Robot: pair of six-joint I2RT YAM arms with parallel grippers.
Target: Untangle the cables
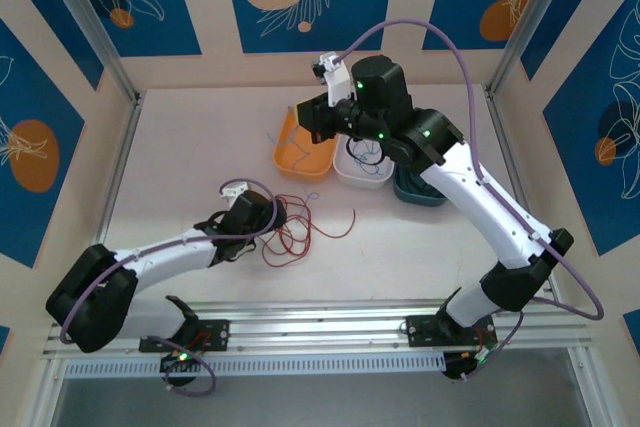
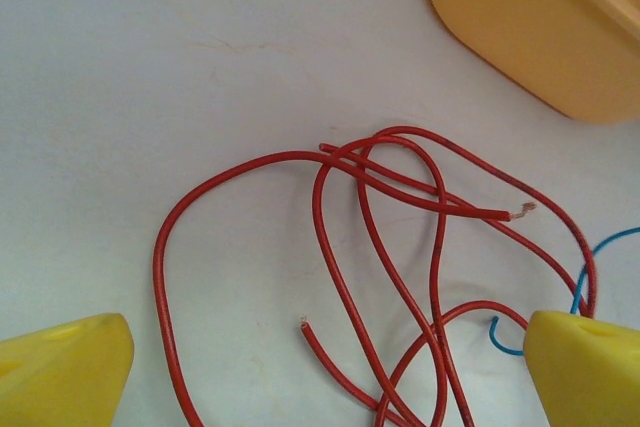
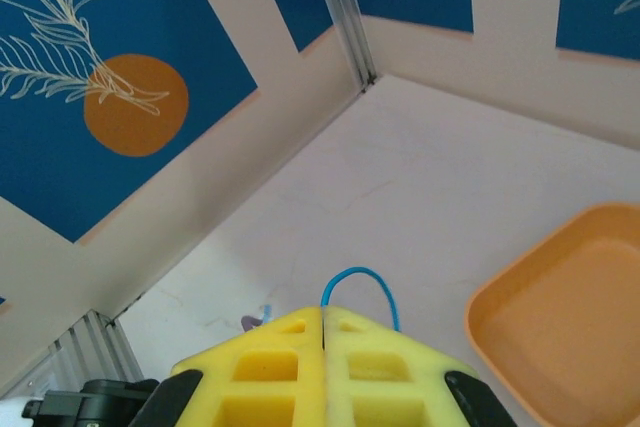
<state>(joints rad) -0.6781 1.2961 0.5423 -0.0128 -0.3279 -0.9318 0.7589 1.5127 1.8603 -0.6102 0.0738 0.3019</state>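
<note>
The right tool [image 3: 323,319] clamps a blue wire [image 3: 362,279] by the orange tray [image 3: 560,347], likely dropping it in next; the left tool [image 2: 325,367] gapes over red wires [image 2: 335,247].

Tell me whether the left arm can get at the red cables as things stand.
Probably yes: the left fingers stand open just above the red cables, one on each side of the loops, with nothing lying between.

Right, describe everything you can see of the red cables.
The red cables are thin, smooth plastic-coated wires lying slack on the pale table in loose overlapping loops that cross several times. At least three cut ends show, one with bare strands at its tip. They lie between the yellow fingers of the open left gripper, beside a blue wire.
</note>
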